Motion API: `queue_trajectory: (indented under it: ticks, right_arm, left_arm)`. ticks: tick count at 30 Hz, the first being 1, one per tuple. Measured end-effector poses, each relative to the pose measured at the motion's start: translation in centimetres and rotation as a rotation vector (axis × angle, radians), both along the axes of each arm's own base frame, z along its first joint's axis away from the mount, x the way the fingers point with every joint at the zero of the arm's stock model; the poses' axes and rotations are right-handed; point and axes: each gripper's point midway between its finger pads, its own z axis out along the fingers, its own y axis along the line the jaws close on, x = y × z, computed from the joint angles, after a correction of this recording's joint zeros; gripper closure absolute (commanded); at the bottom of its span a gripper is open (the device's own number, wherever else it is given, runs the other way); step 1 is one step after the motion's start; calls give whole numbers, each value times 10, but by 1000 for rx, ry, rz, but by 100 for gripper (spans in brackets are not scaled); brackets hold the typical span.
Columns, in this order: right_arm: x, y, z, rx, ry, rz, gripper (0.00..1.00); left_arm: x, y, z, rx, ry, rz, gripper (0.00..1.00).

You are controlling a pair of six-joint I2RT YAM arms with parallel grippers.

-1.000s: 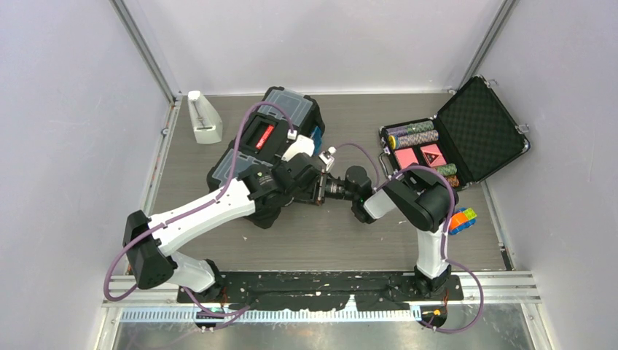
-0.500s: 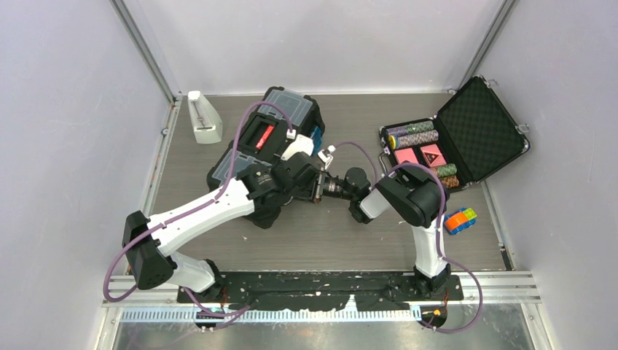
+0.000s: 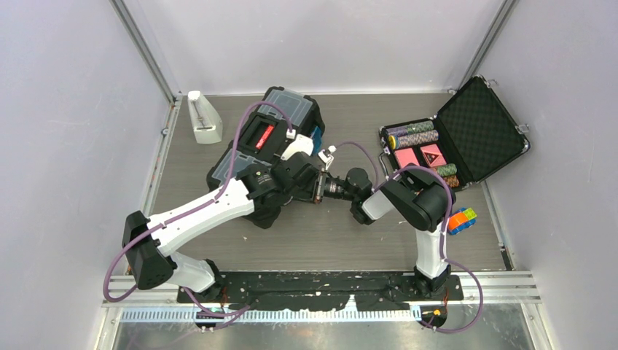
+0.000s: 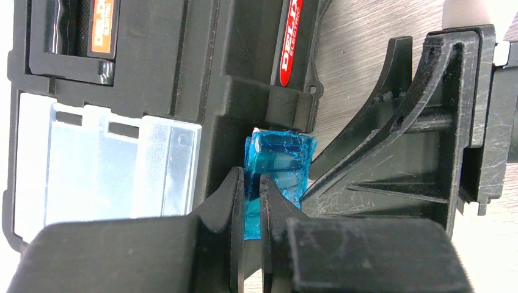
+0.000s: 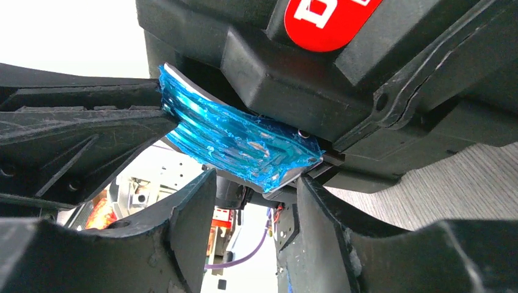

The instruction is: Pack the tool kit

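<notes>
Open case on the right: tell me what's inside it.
The case holds rows of poker chips and two flat red packs. The right arm covers its near left corner, so that part is hidden.

The black toolbox (image 4: 201,73) has a translucent blue latch (image 4: 278,159), a red label (image 4: 292,43) and a clear lid (image 4: 104,165).

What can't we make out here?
Toolbox contents: every view, under the lid.
Latch lower end: left wrist, behind left gripper; top view, under left arm.
Whether right gripper touches latch: right wrist, contact spot behind latch.
Toolbox near end: top view, under left arm.
</notes>
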Motion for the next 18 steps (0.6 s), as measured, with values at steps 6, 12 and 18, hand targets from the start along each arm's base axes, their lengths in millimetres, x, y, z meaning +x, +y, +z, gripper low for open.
queue_trajectory:
  ticks: [6,12,18]
  right_arm:
    - [1,0,-1,-2,5,-6,49]
    - [0,-3,-5,-12,23,-24,55]
    - [-8,-11,-10,-25,40,-32,59]
  left_arm:
    - [0,0,0,0,-1,1,100]
    - [0,0,0,2,0,1,89]
    - [1,-1,-5,22,14,1,88]
